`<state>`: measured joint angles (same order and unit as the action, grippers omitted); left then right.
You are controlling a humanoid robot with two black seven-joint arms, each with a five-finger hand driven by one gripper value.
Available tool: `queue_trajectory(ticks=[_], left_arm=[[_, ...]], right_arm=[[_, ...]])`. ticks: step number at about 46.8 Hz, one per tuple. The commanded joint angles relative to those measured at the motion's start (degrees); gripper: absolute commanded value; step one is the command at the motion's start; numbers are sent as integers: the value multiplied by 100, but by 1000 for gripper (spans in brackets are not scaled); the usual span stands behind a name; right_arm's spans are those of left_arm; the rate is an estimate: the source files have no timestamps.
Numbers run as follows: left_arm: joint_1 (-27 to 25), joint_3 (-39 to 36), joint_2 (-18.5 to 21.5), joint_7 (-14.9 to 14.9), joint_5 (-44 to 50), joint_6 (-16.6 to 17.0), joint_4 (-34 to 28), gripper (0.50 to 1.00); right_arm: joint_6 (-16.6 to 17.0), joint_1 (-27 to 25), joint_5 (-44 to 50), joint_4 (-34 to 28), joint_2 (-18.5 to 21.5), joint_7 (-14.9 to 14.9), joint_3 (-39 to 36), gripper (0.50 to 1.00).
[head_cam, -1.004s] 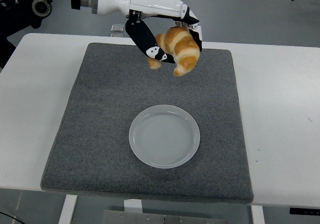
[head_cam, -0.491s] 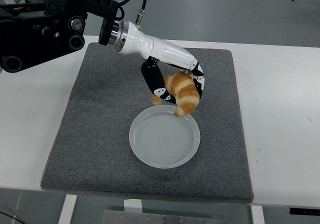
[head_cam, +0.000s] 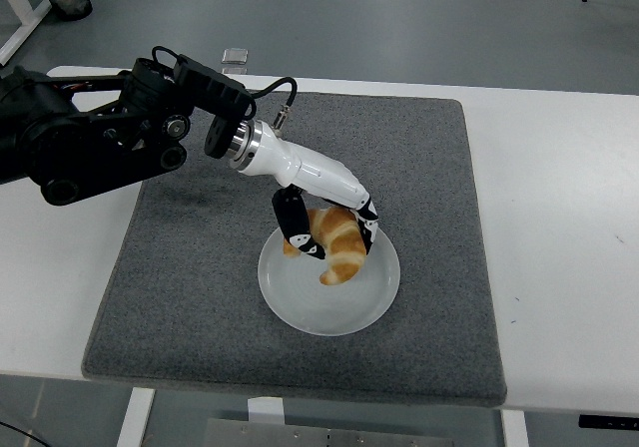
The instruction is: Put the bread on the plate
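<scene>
A white rectangular table (head_cam: 559, 227) fills the view, its near edge running along the bottom and wide bare strips showing at the right and left. A dark grey square felt mat (head_cam: 200, 297) covers its middle, reaching to the near edge and leaving open grey surface all around the dish. The robot's black left arm (head_cam: 90, 148) reaches in from the left edge over the mat's far left corner, ending in a white forearm shell. A round translucent white plate (head_cam: 329, 312) sits on the near half of the mat, well inside its borders. The left hand (head_cam: 324, 229), white with black fingers, is over the plate's far side, fingers clamped around a golden-brown curved croissant (head_cam: 339, 252), whose lower tip is down within the plate's rim, at or just above its surface.
</scene>
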<state>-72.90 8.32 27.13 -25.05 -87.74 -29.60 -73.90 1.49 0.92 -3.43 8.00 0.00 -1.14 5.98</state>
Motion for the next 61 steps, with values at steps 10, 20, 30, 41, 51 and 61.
queue_trajectory(ticks=[10, 20, 30, 41, 51, 61], left_arm=[[232, -6, 3, 9, -349, -2, 43, 500], [347, -6, -6, 9, -533, 7, 69, 500], [435, -14, -120, 17, -648, 34, 218, 500], [461, -76, -173, 17, -665, 165, 324, 500], [479, -76, -287, 17, -665, 245, 447, 500], [487, -76, -296, 17, -665, 253, 456, 503]], right_arm=[[0, -4, 0, 0, 0, 0, 0, 952], [0, -4, 0, 0, 0, 0, 0, 952], [0, -4, 0, 0, 0, 0, 0, 952], [0, -4, 0, 0, 0, 0, 0, 952], [0, 4, 0, 0, 0, 0, 0, 954], [0, -4, 0, 0, 0, 9, 0, 952]])
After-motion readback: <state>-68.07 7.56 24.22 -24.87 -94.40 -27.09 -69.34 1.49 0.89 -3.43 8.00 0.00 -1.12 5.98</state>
